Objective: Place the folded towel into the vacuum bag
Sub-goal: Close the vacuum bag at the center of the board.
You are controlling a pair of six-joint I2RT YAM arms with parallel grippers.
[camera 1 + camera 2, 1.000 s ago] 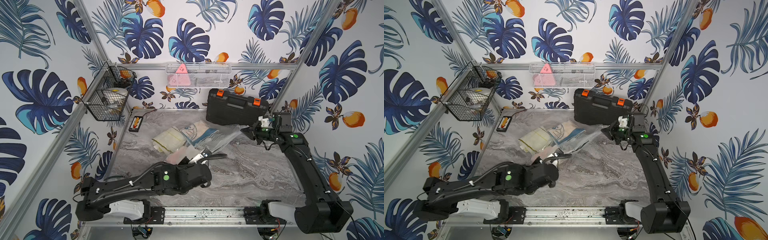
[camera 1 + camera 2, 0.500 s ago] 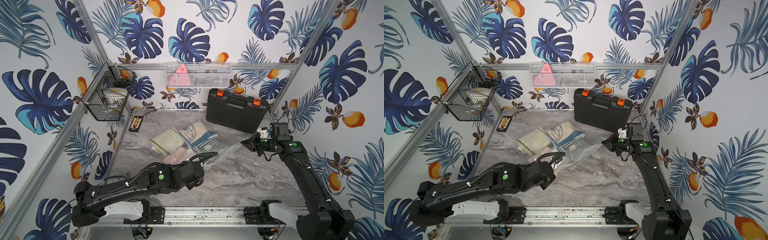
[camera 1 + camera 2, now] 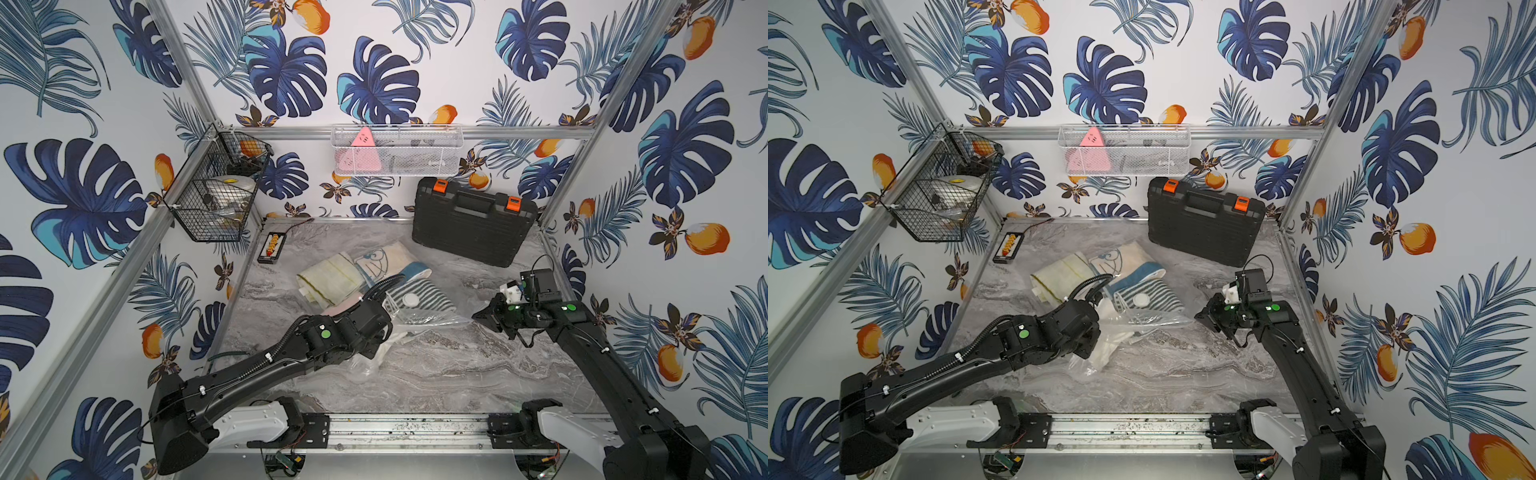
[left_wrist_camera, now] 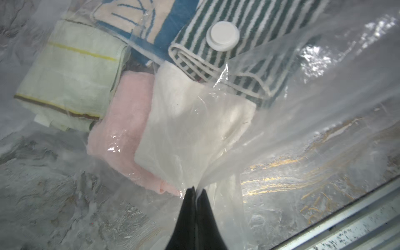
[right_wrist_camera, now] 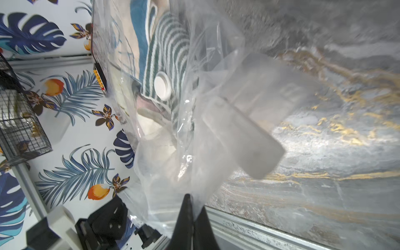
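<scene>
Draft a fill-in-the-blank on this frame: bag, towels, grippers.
1. The valve cap on the vacuum bag is ____.
2. Under that cap lies the ____ towel.
3. The left gripper and right gripper are both ____ on the bag's plastic.
4. The black case has ____ latches.
Missing: white; striped; shut; orange.

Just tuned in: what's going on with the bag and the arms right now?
Both arms are holding the vacuum bag. The left gripper is shut on its film right beside the white towel. The right gripper is shut on the plastic at the bag's other side. A pink towel and a striped towel show through the film near the valve cap, apparently already inside.
</scene>
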